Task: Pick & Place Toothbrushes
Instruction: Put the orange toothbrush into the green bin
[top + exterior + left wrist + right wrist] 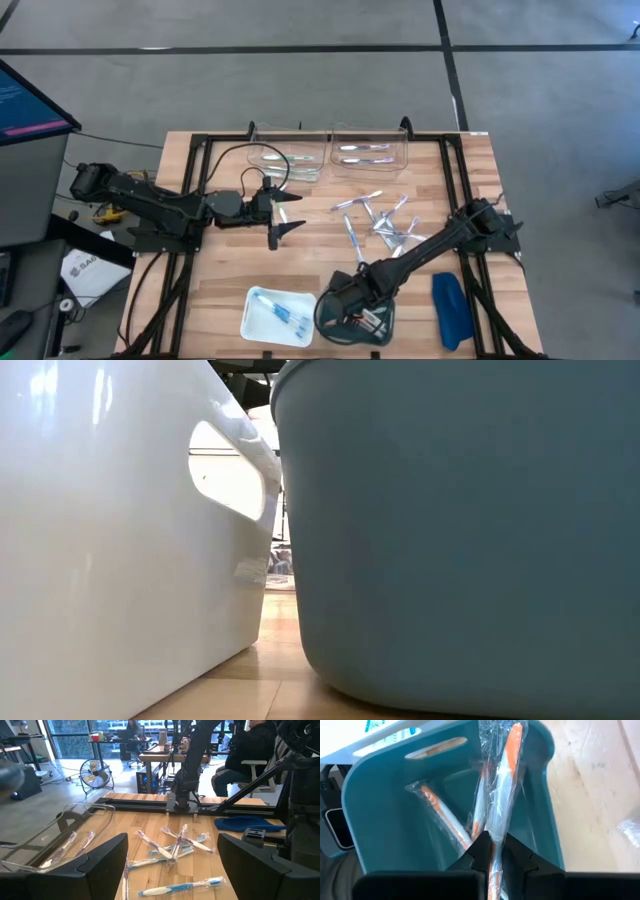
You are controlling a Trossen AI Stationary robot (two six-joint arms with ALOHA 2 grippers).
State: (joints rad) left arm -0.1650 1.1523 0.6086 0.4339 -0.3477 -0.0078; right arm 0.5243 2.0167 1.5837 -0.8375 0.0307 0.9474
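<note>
While the wooden bench (310, 270) faces an office with a fan (95, 772), the right claw (491, 851) pinches an orange toothbrush (506, 775) over the teal bin (380, 815); the left claw (283, 213) is spread.

Light is even and bright in the high view, with soft, short shadows under the arms on the wooden bench (220, 300). In the low view the white bin (110, 540) at the left of the frame glares near white, and both it and the teal bin (460, 530) are too close to be sharp. In the left wrist view daylight comes from windows at the top of the frame. In the right wrist view the clear wrap of the toothbrush (502, 780) glints, and the upper right washes out.
</note>
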